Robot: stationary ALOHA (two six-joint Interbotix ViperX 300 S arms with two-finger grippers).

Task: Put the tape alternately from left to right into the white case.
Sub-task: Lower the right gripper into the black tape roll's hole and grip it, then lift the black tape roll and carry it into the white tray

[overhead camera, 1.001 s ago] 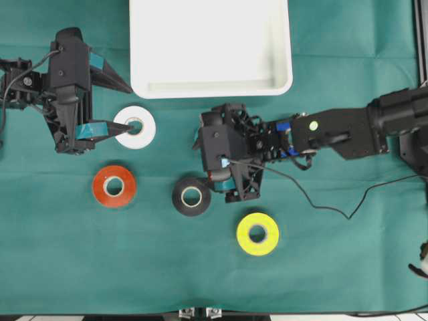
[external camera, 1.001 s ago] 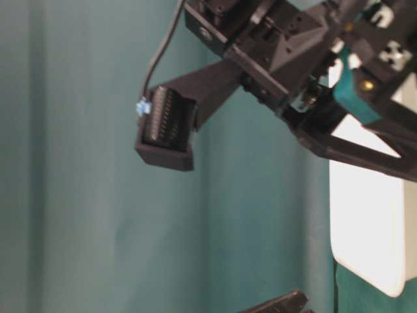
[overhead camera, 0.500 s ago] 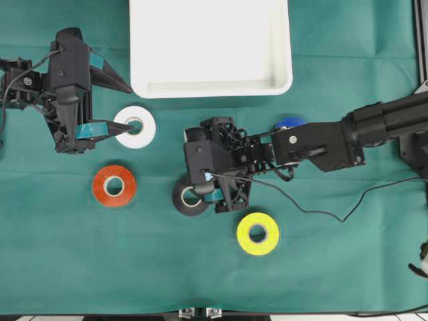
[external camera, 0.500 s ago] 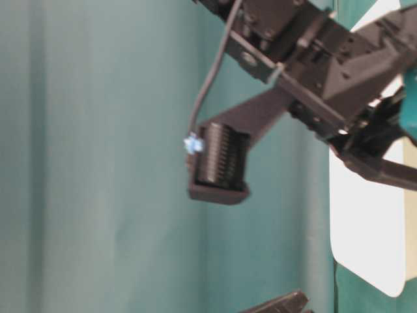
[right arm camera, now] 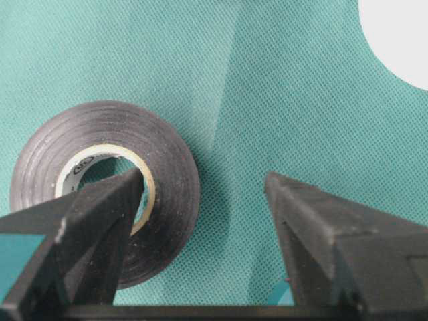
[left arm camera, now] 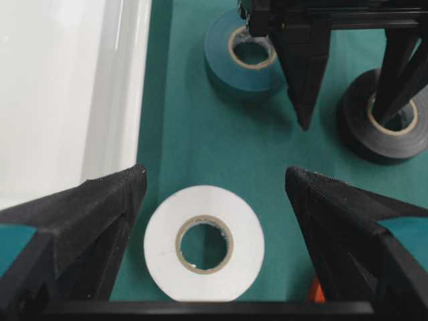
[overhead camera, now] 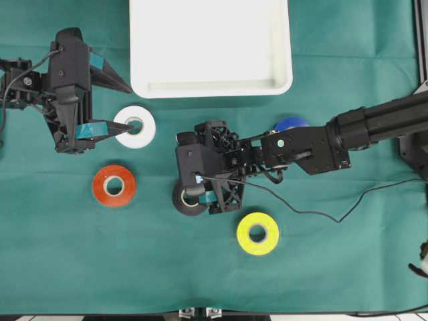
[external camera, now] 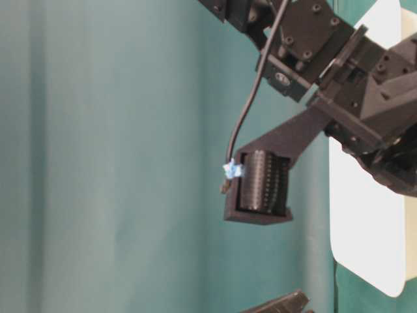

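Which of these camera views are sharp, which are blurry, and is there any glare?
Overhead view: evenly lit and sharp, the white case bright but still readable. Table-level view: background soft, the near arm fairly sharp. Left wrist view: white tape roll crisp, the case pale but readable. Right wrist view: black tape roll and cloth weave sharp, the near fingers slightly soft.

From overhead, the right arm (overhead camera: 301, 140) covers most of the blue roll (overhead camera: 290, 123) and part of the black roll (overhead camera: 182, 200). The white case (overhead camera: 210, 87) is cut off by the top edge. In the table-level view only the background is blurred.
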